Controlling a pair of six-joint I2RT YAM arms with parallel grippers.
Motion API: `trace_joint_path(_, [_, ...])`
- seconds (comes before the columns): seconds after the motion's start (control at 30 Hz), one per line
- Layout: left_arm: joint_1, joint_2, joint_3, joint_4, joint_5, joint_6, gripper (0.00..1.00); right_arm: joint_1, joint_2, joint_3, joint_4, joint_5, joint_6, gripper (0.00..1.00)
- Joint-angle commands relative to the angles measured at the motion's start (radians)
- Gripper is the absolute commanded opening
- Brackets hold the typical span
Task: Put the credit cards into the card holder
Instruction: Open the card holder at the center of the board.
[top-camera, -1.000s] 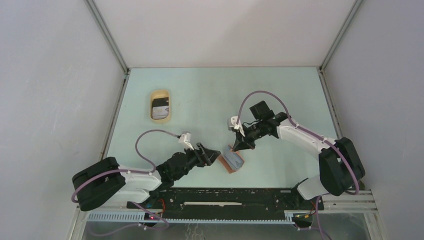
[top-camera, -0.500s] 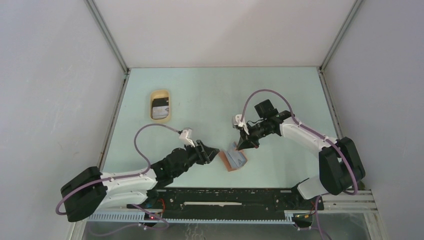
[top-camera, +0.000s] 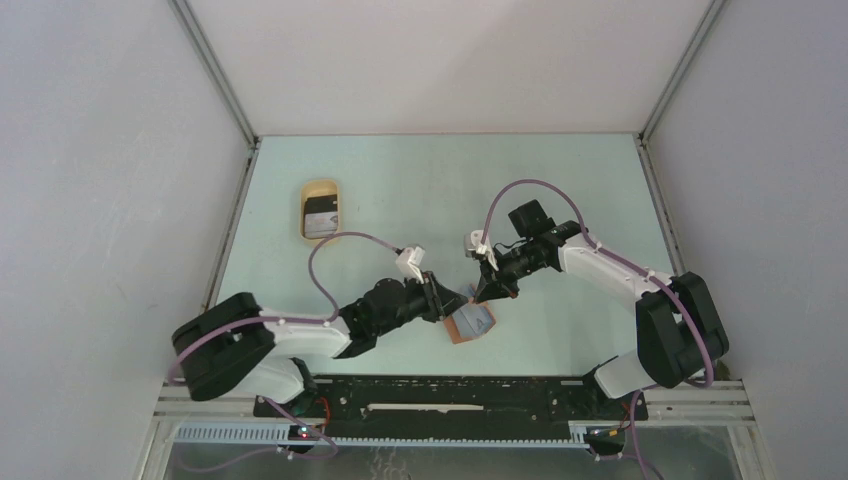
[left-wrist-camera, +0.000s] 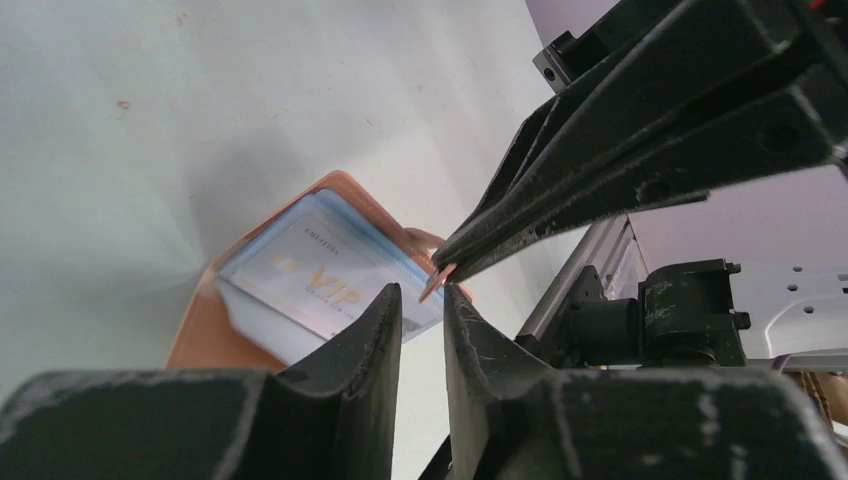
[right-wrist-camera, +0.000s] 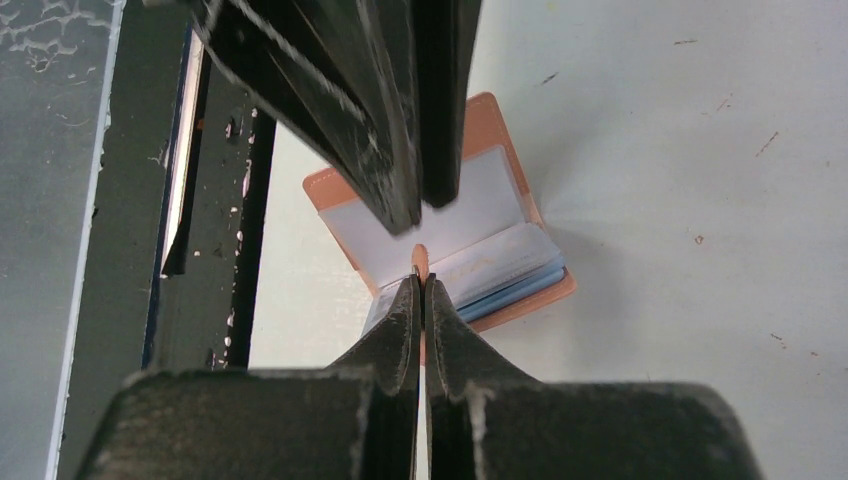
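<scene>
The reddish-brown card holder (top-camera: 470, 323) lies open on the table between the arms, blue pockets up. A pale card marked VIP (left-wrist-camera: 310, 285) sits in a pocket. My right gripper (top-camera: 487, 294) is shut on the holder's snap tab (right-wrist-camera: 421, 262) and holds it raised; this shows in the right wrist view (right-wrist-camera: 421, 285). My left gripper (top-camera: 452, 299) is narrowly open and empty, its tips (left-wrist-camera: 421, 295) at either side of that tab (left-wrist-camera: 437, 283), right under the right gripper's fingers (left-wrist-camera: 600, 170). More credit cards (top-camera: 321, 215), dark and pale, lie far left.
The cards lie in a tan oval tray (top-camera: 320, 186) at the far left of the table. The black rail of the arm bases (top-camera: 450, 395) runs along the near edge, close in front of the holder. Walls enclose the other three sides.
My left arm has swung forward and right, bringing its gripper up to the holder's tab beside the right gripper. The right gripper has stayed shut on the tab and hardly moved.
</scene>
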Motion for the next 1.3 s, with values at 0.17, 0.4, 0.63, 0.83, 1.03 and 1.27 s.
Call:
trace_joint_path(0.17, [0.001, 0.262, 0.116, 0.026, 0.058, -0.074, 0.21, -0.015, 0.012, 0.044, -0.041, 0.004, -0.012, 0.02])
trace_joint_path(0.4, [0.005, 0.31, 0.115, -0.045, 0.02, -0.08, 0.18, -0.033, 0.001, 0.046, -0.108, 0.105, -0.095, 0.08])
trace_joint_path(0.63, [0.012, 0.297, 0.119, -0.127, -0.01, -0.036, 0.19, -0.043, -0.001, 0.0, -0.117, 0.283, -0.165, 0.11])
trace_joint_path(0.83, [0.042, 0.304, 0.105, -0.139, 0.004, -0.012, 0.2, -0.054, -0.054, -0.11, -0.052, 0.44, -0.208, 0.27])
trace_joint_path(1.03, [0.055, 0.303, 0.118, -0.137, 0.034, 0.023, 0.2, -0.087, -0.093, -0.157, -0.05, 0.463, -0.172, 0.38])
trace_joint_path(1.27, [0.056, 0.279, 0.13, -0.137, 0.07, 0.076, 0.2, -0.169, -0.333, -0.066, -0.15, 0.284, -0.166, 0.56])
